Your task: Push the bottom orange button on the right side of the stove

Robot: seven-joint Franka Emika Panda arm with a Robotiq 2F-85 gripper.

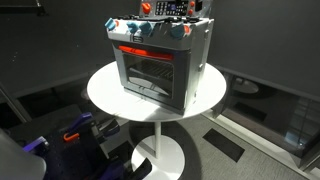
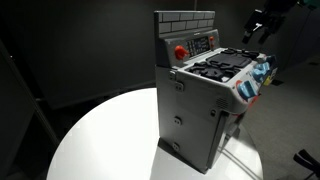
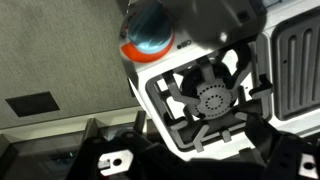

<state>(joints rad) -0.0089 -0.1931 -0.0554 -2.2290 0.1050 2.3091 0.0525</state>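
Note:
The stove (image 1: 160,65) is a small grey toy oven with a glass door, an orange-red strip and blue knobs. It stands on a white round table in both exterior views, also (image 2: 200,120). Its brick-patterned back panel carries a round red button (image 2: 181,51) and a small key panel (image 2: 204,43). I can make out the orange buttons on its right side. My gripper (image 2: 258,25) hovers above and beyond the stovetop, touching nothing, also (image 1: 190,8). The wrist view looks down on a burner (image 3: 208,100) and a blue knob (image 3: 150,28). The jaws look open and empty.
The white round table (image 1: 105,95) stands on a single pedestal; its bare top (image 2: 100,140) spreads beside the stove. A blue and orange part of my arm shows beside the table. Dark walls surround the scene.

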